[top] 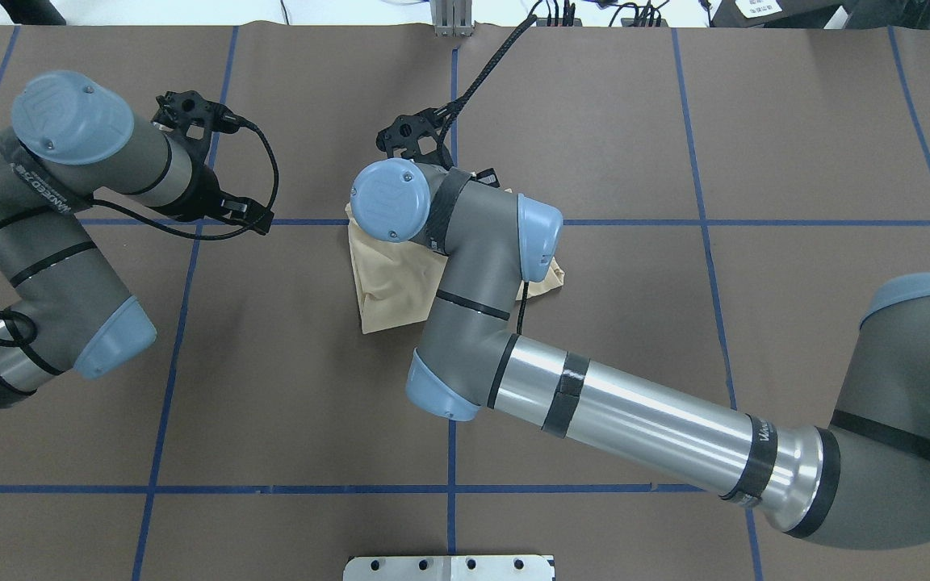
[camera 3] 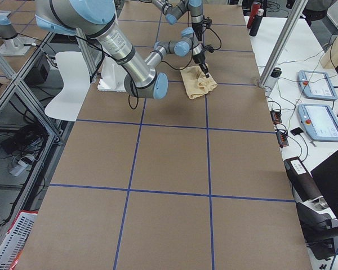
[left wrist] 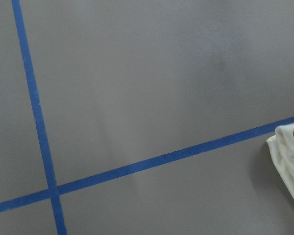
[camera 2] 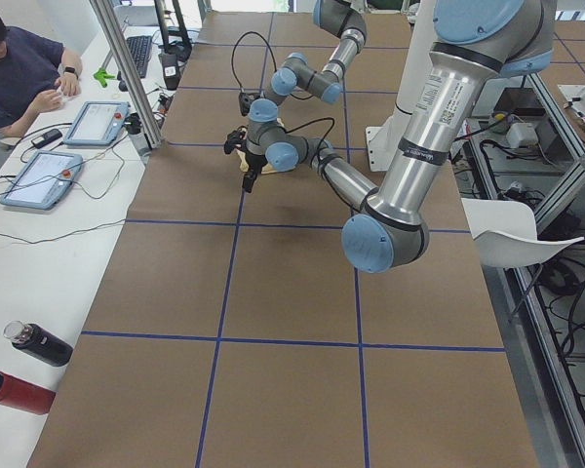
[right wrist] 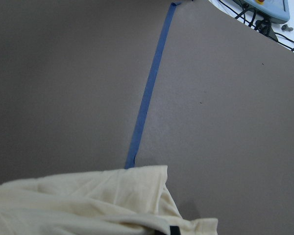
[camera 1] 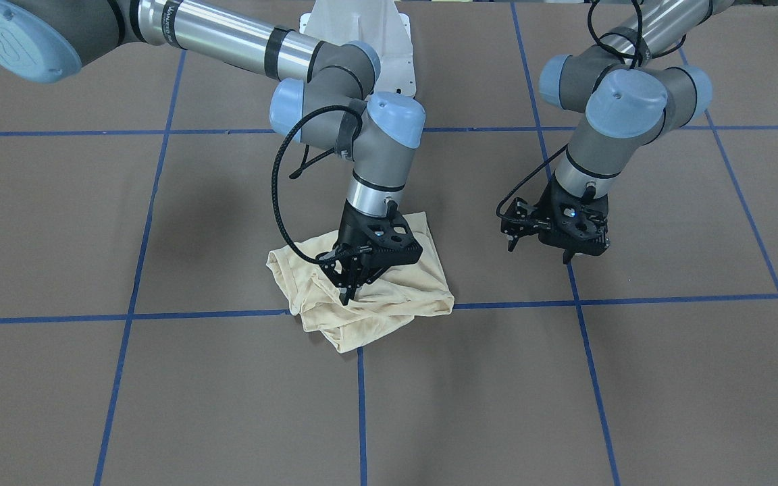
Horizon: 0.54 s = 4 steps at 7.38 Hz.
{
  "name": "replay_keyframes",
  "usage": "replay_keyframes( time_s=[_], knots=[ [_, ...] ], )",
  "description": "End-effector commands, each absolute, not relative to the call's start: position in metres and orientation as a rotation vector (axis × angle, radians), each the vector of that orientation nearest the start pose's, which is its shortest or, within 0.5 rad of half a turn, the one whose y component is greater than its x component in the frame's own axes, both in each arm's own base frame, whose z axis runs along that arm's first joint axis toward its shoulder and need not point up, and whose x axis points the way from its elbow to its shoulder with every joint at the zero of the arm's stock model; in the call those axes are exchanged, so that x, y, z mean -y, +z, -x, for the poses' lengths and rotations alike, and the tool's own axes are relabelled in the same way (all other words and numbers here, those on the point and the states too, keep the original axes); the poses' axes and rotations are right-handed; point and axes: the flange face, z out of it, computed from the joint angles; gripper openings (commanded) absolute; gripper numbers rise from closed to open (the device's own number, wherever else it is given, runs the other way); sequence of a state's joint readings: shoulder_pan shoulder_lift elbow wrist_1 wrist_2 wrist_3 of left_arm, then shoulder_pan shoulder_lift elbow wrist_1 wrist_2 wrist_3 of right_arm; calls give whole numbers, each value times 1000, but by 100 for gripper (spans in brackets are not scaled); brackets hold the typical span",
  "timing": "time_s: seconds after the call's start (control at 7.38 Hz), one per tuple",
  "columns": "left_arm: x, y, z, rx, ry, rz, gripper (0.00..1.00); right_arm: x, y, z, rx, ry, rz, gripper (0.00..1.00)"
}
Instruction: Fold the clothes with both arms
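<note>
The cream-yellow T-shirt [camera 1: 389,297] lies bunched in a rough square at the table's middle, its print hidden. It also shows in the overhead view [top: 388,282], the exterior right view [camera 3: 198,83] and both wrist views [left wrist: 290,161] [right wrist: 78,200]. My right gripper [camera 1: 347,294] points down onto the shirt's top, its fingers drawn together on a fold of the fabric. My left gripper [camera 1: 568,258] hangs just above the bare table beside the shirt, apart from it; its fingers are open and hold nothing.
The brown table cover [camera 1: 159,405] carries a grid of blue tape lines [camera 1: 360,405]. The white pedestal base [camera 1: 362,34] stands at the robot's side. An operator [camera 2: 19,68], tablets and bottles [camera 2: 24,366] sit along the far white bench.
</note>
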<state>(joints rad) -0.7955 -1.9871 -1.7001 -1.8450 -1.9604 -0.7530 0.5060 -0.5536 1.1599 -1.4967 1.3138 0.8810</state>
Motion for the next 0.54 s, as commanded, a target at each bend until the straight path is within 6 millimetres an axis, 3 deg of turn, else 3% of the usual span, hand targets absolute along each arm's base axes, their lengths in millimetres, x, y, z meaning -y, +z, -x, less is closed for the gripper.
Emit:
replay_keyframes(
  time_s=[0.0,0.14,0.41],
  knots=[
    [525,336,-380,-828,180,-333,100,563,187,639,447,-60,-614,0],
    [524,337,-380,-827,180,-332,100,567,184,640,476,-52,-634,0],
    [524,340,-379,-824,179,-329,100,580,164,637,562,-34,-627,99]
  ],
)
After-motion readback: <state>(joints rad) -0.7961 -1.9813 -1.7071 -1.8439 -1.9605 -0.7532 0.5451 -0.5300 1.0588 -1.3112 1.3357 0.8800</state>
